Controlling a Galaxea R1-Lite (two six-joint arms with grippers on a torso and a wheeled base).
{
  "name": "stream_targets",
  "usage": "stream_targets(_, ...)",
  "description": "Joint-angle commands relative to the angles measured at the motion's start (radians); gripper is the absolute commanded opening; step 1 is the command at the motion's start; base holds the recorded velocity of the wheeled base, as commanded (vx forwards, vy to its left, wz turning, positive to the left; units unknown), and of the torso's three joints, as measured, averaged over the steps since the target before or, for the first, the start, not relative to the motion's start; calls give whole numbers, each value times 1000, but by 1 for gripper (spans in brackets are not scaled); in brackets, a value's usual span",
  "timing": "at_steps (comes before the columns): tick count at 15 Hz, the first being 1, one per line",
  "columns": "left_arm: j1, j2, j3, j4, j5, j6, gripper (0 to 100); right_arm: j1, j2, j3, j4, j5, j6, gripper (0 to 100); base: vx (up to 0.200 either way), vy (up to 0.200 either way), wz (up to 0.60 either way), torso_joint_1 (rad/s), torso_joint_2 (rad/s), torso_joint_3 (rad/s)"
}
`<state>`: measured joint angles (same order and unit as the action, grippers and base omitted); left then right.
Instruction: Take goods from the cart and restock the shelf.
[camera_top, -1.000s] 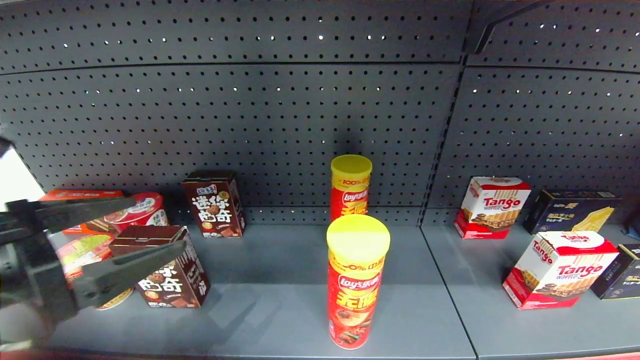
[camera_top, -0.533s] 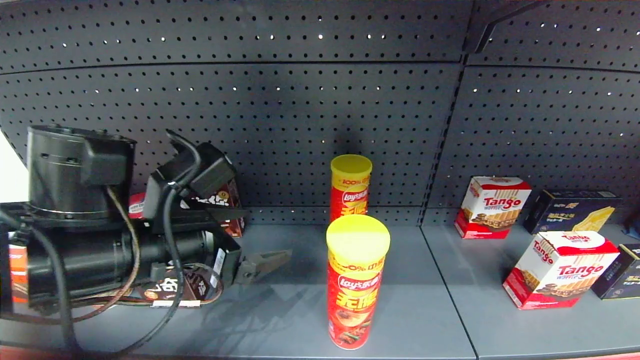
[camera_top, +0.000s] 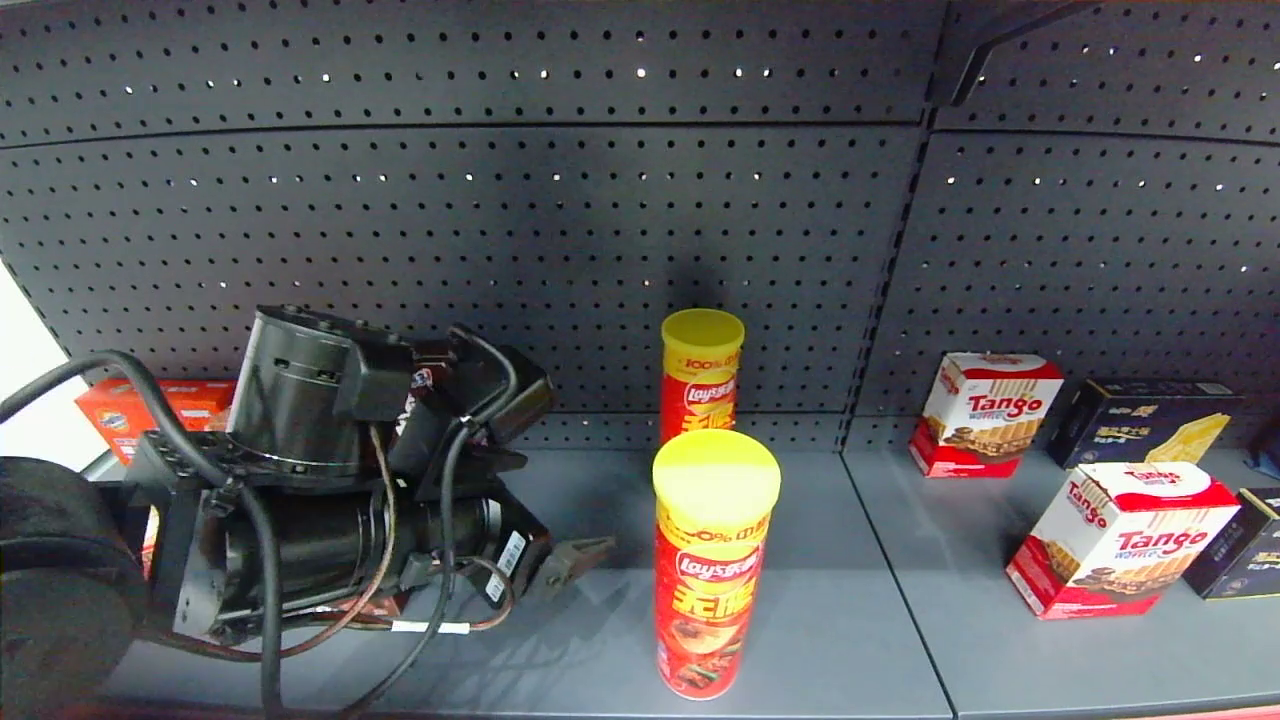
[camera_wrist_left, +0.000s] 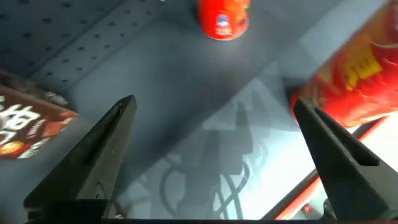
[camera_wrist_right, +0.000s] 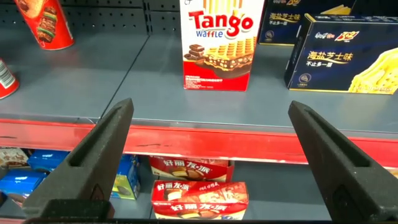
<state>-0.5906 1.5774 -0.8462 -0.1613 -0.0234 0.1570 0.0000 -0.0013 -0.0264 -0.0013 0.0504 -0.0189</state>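
Red front can (camera_top: 715, 565), beside left hand (camera_wrist_left: 211, 109)

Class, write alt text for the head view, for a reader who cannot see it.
The robot's left arm lies over the left side of a grey shelf, beside two upright red chip cans with yellow lids, the front can before the rear can. Waffle boxes and dark boxes stand at the right.

The shelf (camera_top: 600, 640) is smooth grey metal, not shiny — its back wall (camera_top: 500, 250) is the same dull metal, full of small holes. The chip cans (camera_top: 715, 590) look glossy, with smooth yellow plastic lids (camera_top: 716, 478). The wafer boxes (camera_top: 1120, 540) are shiny printed card. The left gripper (camera_wrist_left: 212, 106) has dull black jaws.
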Motion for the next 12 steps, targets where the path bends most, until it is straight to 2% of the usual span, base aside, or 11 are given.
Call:
stream_targets(1,-32,27,-2,-1,10,-2,100,0,1,-1,0,0,1,100,0,0,0,0,0,0)
stream_targets(12,-72,56,7,-7,20,-10,100,0,1,-1,1,-1,1,100,0,0,0,0,0,0)
